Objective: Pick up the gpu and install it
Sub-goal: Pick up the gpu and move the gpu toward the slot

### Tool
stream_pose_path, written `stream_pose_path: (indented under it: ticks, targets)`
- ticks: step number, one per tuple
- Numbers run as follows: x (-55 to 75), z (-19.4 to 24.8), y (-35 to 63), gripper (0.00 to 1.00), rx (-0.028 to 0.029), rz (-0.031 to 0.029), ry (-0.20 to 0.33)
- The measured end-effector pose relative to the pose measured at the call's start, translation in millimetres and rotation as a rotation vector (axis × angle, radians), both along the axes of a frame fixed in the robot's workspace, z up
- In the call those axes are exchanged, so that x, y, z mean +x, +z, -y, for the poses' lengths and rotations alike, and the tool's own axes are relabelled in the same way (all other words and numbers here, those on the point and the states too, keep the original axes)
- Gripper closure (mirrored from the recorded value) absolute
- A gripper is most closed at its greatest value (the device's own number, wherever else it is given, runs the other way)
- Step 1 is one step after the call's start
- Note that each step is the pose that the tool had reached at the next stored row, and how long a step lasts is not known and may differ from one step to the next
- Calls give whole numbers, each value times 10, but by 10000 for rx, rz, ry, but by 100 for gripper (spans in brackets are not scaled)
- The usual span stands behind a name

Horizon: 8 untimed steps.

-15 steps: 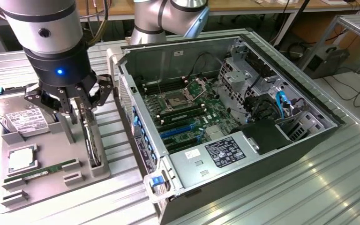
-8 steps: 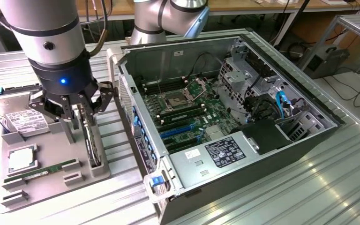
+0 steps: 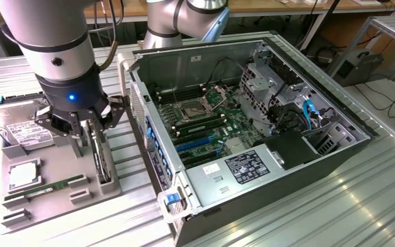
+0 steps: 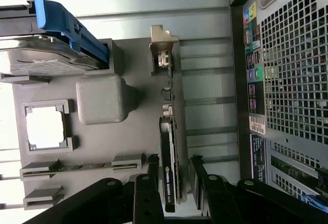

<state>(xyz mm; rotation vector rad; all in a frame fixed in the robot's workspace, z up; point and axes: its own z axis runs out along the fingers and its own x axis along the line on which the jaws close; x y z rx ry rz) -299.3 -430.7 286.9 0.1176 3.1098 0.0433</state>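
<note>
The gpu [image 4: 169,147] stands on its edge in a slot of the grey parts tray [image 4: 133,137]. It is a slim dark card with its silver bracket [image 4: 163,44] at the far end. In the exterior view the gpu [image 3: 102,157] is at the left, beside the open computer case [image 3: 204,185]. My gripper [image 4: 174,185] is low over the card's near end and open. One black finger [image 4: 152,183] is on each side of the card, with a small gap to it. From outside, the gripper [image 3: 96,135] hangs straight down onto the tray.
The tray [image 3: 60,206] also holds a silver hard drive [image 3: 20,127] in a blue caddy [image 4: 66,26], a CPU [image 3: 24,174] and a green RAM stick [image 3: 47,188]. Close beside the card is the case's rear panel [image 4: 287,80]. Blue slots [image 3: 196,145] lie on the motherboard.
</note>
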Motion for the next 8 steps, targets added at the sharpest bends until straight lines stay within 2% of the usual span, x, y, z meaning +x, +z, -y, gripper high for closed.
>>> stream_pose_path:
  ticks: [8]
  targets:
    - [-12, -22, -136, 62, -1, 20, 1]
